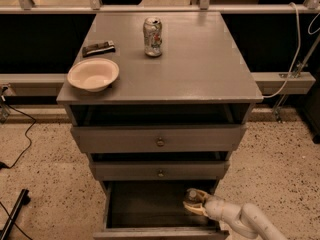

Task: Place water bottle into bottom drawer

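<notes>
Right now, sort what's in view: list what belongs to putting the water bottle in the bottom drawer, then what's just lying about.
Job: water bottle, held by the end effector at the right side of the open bottom drawer.
Lying about: drink can, white bowl and dark flat packet on the cabinet top.

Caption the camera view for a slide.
Gripper holds the water bottle at the right side of the open bottom drawer; can and bowl sit on top.
</notes>
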You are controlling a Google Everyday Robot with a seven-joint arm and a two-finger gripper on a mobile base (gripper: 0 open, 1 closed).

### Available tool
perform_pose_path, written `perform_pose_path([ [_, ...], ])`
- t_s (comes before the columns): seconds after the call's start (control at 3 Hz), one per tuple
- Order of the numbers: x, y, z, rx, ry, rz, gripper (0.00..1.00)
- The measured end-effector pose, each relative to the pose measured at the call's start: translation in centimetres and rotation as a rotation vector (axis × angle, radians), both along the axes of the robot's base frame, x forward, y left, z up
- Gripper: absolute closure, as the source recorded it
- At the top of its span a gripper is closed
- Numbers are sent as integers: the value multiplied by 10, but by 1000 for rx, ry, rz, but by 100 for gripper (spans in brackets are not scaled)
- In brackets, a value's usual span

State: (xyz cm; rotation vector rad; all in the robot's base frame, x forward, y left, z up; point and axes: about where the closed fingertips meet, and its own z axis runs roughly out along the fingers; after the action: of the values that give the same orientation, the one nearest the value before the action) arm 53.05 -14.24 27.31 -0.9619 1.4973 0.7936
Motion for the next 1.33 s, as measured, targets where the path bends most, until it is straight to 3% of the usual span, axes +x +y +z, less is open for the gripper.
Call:
perform_pose_path([
  [0.67, 8, 10, -20, 36, 27, 20, 97],
  [1.33, 8, 15, -23, 61, 26, 18, 51],
])
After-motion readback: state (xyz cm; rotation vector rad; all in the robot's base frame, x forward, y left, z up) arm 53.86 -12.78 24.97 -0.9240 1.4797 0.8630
